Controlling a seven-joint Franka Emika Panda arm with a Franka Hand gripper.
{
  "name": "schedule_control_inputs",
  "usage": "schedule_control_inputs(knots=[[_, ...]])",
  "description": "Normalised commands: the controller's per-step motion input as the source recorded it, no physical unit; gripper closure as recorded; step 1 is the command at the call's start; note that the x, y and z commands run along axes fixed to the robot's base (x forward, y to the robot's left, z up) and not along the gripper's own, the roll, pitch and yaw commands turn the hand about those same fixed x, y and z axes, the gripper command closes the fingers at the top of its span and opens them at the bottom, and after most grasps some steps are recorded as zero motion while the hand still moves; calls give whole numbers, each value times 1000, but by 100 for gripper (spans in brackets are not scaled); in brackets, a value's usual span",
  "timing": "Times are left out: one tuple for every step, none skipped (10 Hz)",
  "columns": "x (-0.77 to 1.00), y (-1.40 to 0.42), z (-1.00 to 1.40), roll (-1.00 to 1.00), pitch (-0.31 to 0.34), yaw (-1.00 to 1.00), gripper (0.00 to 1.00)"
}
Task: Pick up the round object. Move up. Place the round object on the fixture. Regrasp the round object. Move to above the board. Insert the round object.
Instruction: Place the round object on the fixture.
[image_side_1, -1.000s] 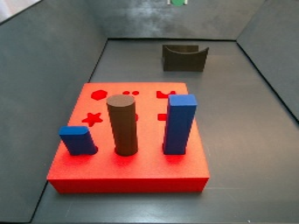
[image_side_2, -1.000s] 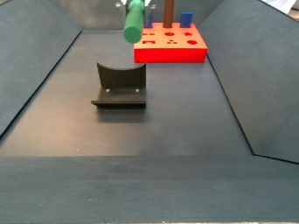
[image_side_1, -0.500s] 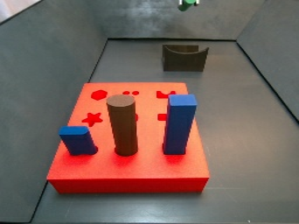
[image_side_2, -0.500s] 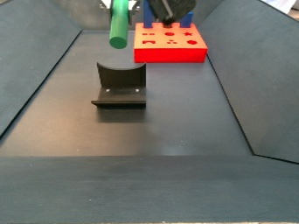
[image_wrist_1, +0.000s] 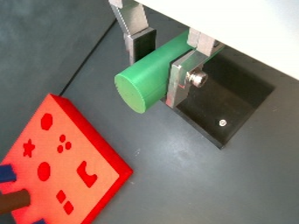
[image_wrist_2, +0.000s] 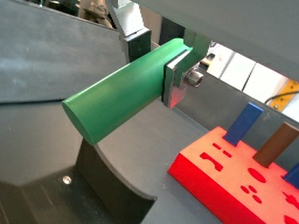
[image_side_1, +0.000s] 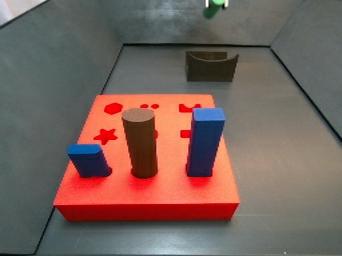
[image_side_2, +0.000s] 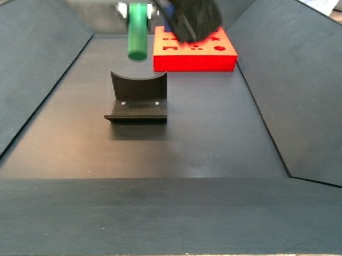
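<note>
My gripper (image_wrist_1: 162, 63) is shut on the round object, a green cylinder (image_wrist_1: 149, 80). The silver fingers clamp its sides near one end, and it sticks out sideways from the jaws. It also shows in a wrist view (image_wrist_2: 117, 94). In a side view the cylinder (image_side_2: 136, 32) hangs in the air above the fixture (image_side_2: 136, 98). In a side view only its tip (image_side_1: 214, 5) shows, over the fixture (image_side_1: 211, 65). The red board (image_side_1: 147, 195) lies apart from the fixture, with shaped holes in its top.
On the board stand a brown cylinder (image_side_1: 140, 143), a tall blue block (image_side_1: 205, 140) and a small blue block (image_side_1: 88, 159). Grey walls enclose the dark floor on all sides. The board also shows in both wrist views (image_wrist_1: 52, 162) (image_wrist_2: 228, 171).
The gripper has carried the green cylinder away from the board and over the fixture. The cylinder now hangs more upright in a side view. The grip is unchanged.
</note>
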Motion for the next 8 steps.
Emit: schedule_control_inputs(knots=[[149, 138, -1000, -953, 259, -106, 100], [155, 135, -1000, -854, 253, -130, 100], [164, 138, -1000, -638, 201, -178, 100], [167, 142, -1000, -470, 159, -205, 100], [180, 136, -1000, -262, 104, -222, 100], [186, 132, -1000, -196, 57, -216, 100], [154, 114, -806, -172, 6, -198, 100], [137, 100, -672, -169, -12, -184, 100]])
